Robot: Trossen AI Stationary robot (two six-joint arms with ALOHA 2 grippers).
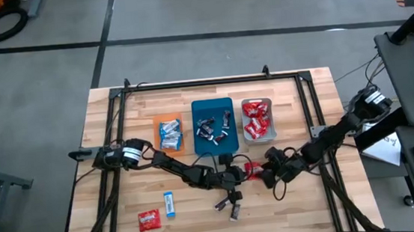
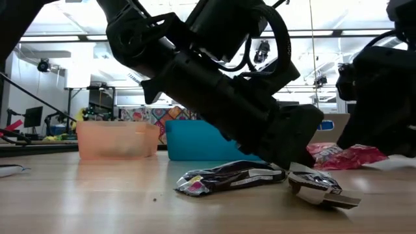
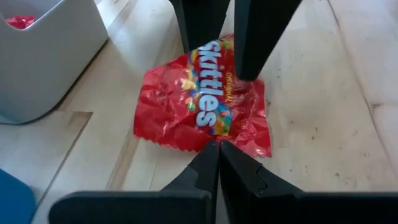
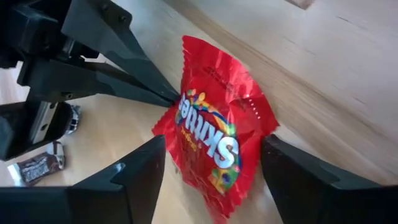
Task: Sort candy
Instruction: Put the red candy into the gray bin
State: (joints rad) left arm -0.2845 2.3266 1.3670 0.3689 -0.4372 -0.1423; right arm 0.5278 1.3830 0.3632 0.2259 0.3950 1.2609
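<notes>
**Two grippers meet at a red Skittles packet, mid-table**

Near edge of the table (image 1: pixel 306 212): a red candy packet (image 1: pixel 148 220) and a light blue-and-white candy (image 1: pixel 170 204) lie loose on the wood, well apart from the trays. A little further in, two dark brown/silver candies (image 1: pixel 232 206) lie just beside the left arm's wrist; the low view shows them flat on the boards, wrappers crumpled.

Mid-table: the left gripper (image 3: pixel 219 144) has its fingers pressed together, tips touching the edge of a red Skittles packet (image 3: pixel 202 102) that lies flat on the wood (whether it pinches the wrapper or only touches it, I cannot tell). The right gripper (image 4: pixel 211 165) faces it from the other side, fingers spread wide, one on each side of the same packet, not closed on it. In the high view the packet shows as a red spot between the two grippers, near the front of the grey tray.

Far side: three trays in a row. The orange tray (image 1: pixel 155 128) holds blue-and-white candies, the teal tray (image 1: pixel 197 106) holds dark ones, the grey tray (image 1: pixel 255 100) holds red packets.
</notes>
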